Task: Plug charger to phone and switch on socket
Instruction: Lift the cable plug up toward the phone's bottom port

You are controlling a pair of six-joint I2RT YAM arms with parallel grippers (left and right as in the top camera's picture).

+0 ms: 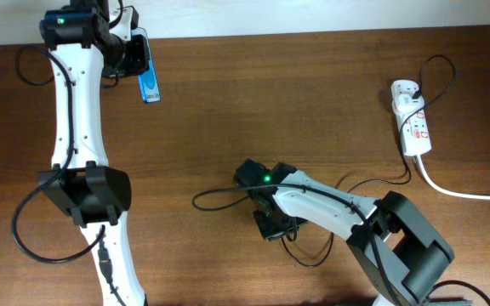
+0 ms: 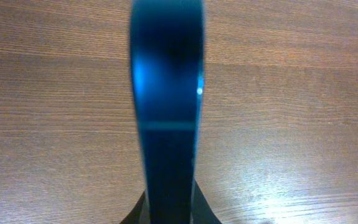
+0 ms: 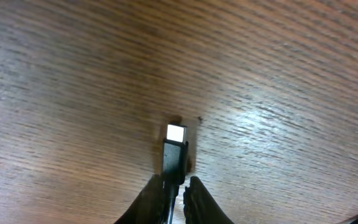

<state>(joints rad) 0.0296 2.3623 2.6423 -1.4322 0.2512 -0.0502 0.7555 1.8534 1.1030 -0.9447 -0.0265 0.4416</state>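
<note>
My left gripper [image 1: 136,58] is shut on the phone [image 1: 149,82], a black-edged slab with a blue screen, held at the table's far left. In the left wrist view the phone [image 2: 166,106] stands edge-on between the fingers [image 2: 169,214]. My right gripper [image 1: 272,223] is at the front middle, closing on the charger's black connector [image 3: 174,152], whose metal tip [image 3: 176,132] points away from it along the wood. The thin black cable [image 1: 219,194] loops from it back toward the white plug [image 1: 405,90] in the white socket [image 1: 413,119] at the far right.
The socket's thick white cord [image 1: 466,194] runs off the right edge. The wooden table [image 1: 253,110] lies between phone and charger. One arm's black cable hangs at the left, the other's runs from the middle to the front right.
</note>
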